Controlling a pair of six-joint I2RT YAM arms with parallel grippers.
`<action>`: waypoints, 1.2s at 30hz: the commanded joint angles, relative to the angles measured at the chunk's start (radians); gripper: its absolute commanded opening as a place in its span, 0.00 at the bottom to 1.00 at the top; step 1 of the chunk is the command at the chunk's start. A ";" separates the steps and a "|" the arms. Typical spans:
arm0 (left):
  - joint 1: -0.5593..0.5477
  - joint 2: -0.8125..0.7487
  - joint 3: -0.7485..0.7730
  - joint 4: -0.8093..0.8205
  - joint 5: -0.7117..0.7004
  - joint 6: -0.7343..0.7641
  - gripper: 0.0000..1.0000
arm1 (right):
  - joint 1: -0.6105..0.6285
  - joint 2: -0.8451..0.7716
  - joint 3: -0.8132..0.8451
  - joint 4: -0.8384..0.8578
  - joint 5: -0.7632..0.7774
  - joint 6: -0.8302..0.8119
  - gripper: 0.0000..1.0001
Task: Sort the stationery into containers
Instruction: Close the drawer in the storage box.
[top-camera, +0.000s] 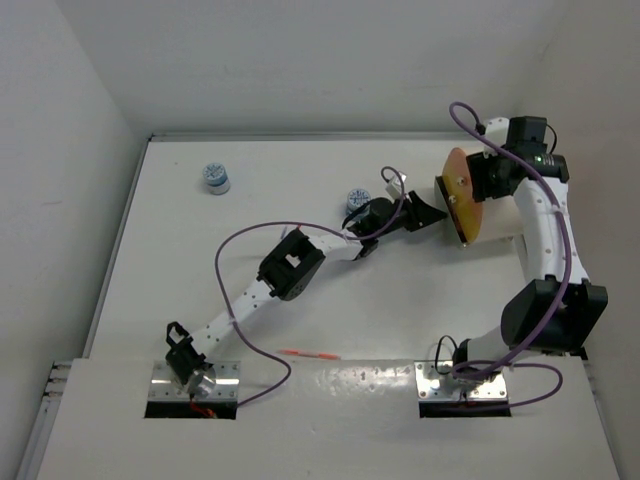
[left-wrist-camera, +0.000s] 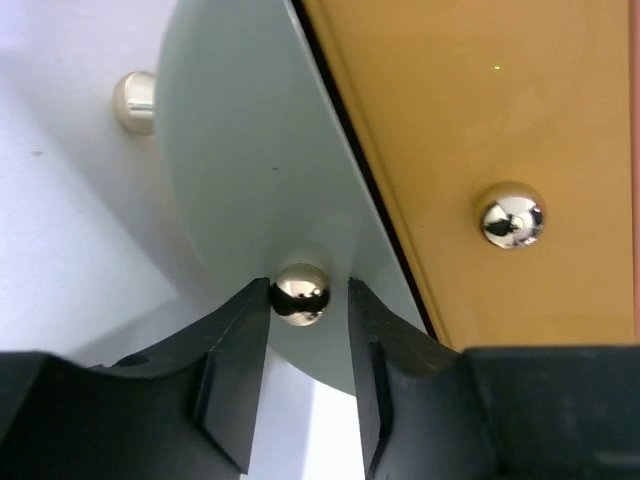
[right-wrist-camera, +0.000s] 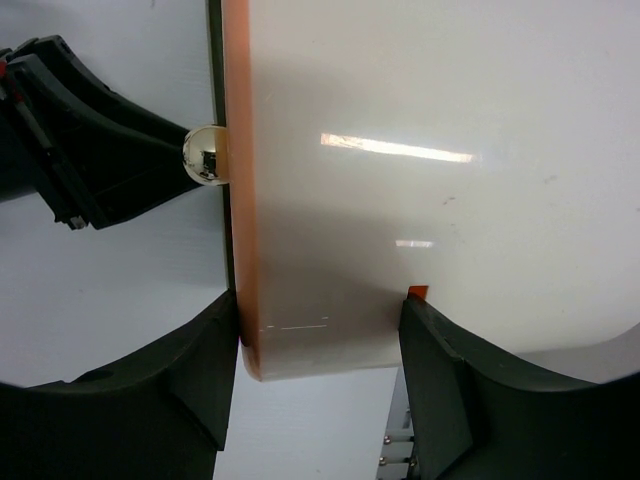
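The container is a cream drum (top-camera: 503, 218) with a round orange front disc (top-camera: 458, 192) at the back right. My right gripper (top-camera: 492, 172) is shut across the drum's cream body (right-wrist-camera: 330, 200); its fingers (right-wrist-camera: 200, 360) press the orange rim and the back edge. My left gripper (top-camera: 430, 212) is open at the disc's front. In the left wrist view its fingertips (left-wrist-camera: 240, 320) straddle a small chrome knob (left-wrist-camera: 300, 293) on a pale round plate; one tip touches it. Two blue-and-white cylinders (top-camera: 216, 178) (top-camera: 357, 198) stand on the table. A red pen (top-camera: 310, 354) lies near the front.
The orange disc (left-wrist-camera: 500, 120) carries a second chrome knob (left-wrist-camera: 511, 215). White walls close in the table at the back and left. The left arm stretches diagonally across the table's middle. Purple cables loop off both arms.
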 joint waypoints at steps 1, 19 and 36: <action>-0.071 -0.020 0.019 0.127 0.019 -0.001 0.44 | 0.018 0.145 -0.124 -0.436 -0.237 0.026 0.16; -0.076 -0.010 0.053 0.034 -0.002 0.082 0.59 | -0.028 0.219 -0.079 -0.542 -0.356 0.021 0.15; -0.051 -0.225 -0.314 0.176 -0.018 0.126 0.60 | -0.036 0.264 -0.075 -0.624 -0.441 -0.013 0.15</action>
